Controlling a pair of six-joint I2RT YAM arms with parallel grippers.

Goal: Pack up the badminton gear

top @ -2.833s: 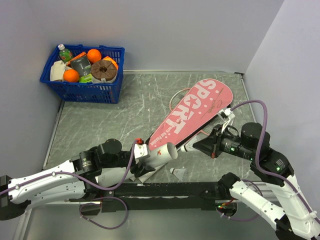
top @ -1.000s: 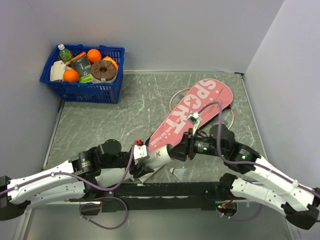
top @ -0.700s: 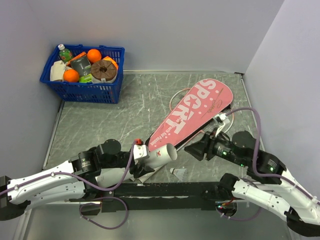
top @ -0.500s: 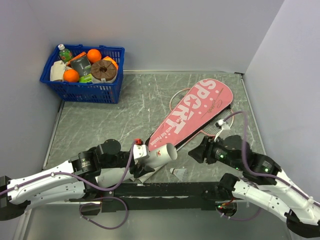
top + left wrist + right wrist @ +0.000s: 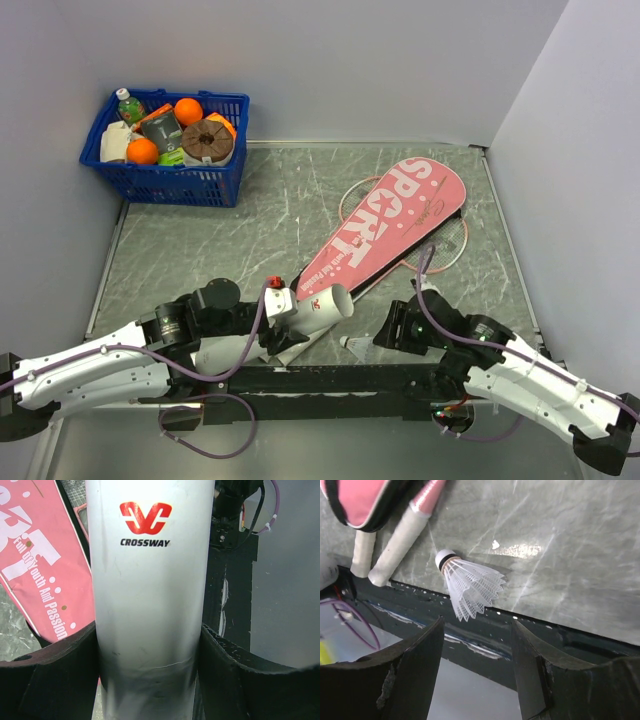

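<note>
**Shuttlecock at the near table edge, tube held ready**

The left gripper point(image 5: 150, 650) is clamped across the body of the white tube point(image 5: 150, 570), a smooth, rigid, light cylinder printed "CROSSWAY". The right gripper point(image 5: 477, 665) hovers with jaws wide apart and empty over 1 shuttlecock point(image 5: 470, 590). It lies on its side on the grey marbled table point(image 5: 560, 555), just beside 2 whitish racket handles point(image 5: 397, 547) emerging from under the pink bag point(image 5: 365, 497). The shuttlecock is probably very light, with a crushable feather skirt. The firm, rounded cork looks the safer hold.
</note>
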